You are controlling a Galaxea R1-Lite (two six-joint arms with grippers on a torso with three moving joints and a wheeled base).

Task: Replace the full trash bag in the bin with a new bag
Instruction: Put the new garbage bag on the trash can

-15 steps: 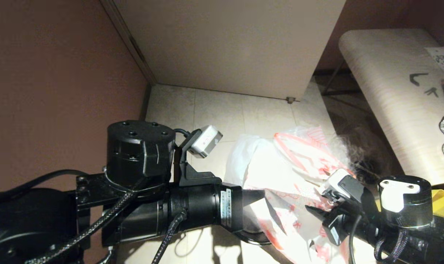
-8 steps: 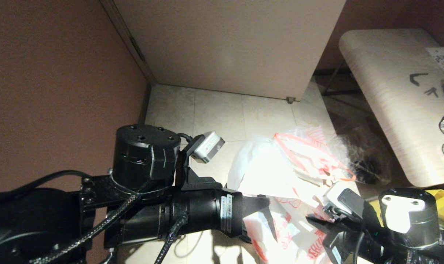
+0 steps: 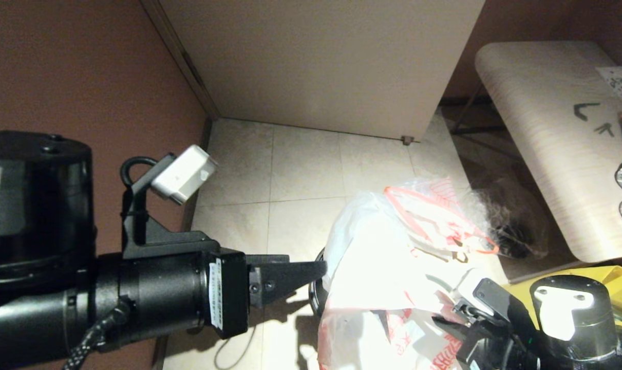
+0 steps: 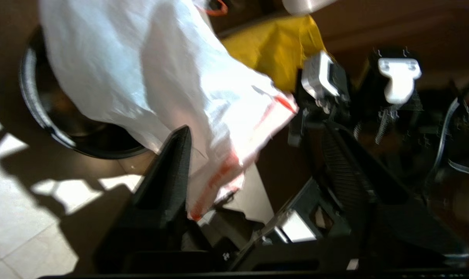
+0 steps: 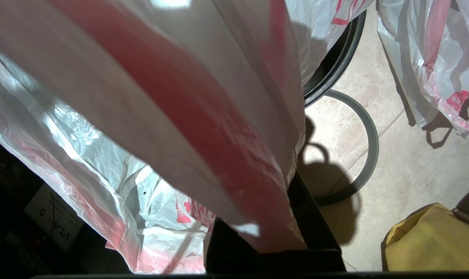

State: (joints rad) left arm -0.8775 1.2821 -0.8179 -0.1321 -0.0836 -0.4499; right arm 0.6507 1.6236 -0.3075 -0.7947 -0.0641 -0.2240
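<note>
The new bag (image 3: 372,267), limp and white with a red edge strip, hangs over the black bin (image 3: 317,298). My right gripper (image 3: 444,318) is low at the right, shut on the bag's red-striped edge (image 5: 219,155), which covers its jaws. My left gripper (image 3: 311,270) stands open just left of the bin. In the left wrist view the bag's edge (image 4: 219,174) hangs loose beside one of the fingers (image 4: 168,174). The grey hoop (image 5: 370,147) lies on the floor beside the bin. The full trash bag (image 3: 434,210), with red drawstring loops, sits on the floor behind the bin.
A yellow bag (image 3: 619,285) lies at the right, near my right arm. A clear crinkly bag with dark contents (image 3: 511,226) sits under a pale table (image 3: 542,128). A white cabinet front (image 3: 316,61) and a brown wall (image 3: 74,103) close off the back and left.
My left arm has drawn back to the left, out of the new bag, and its gripper now stands free of it. The right gripper has sunk slightly, still holding the bag.
</note>
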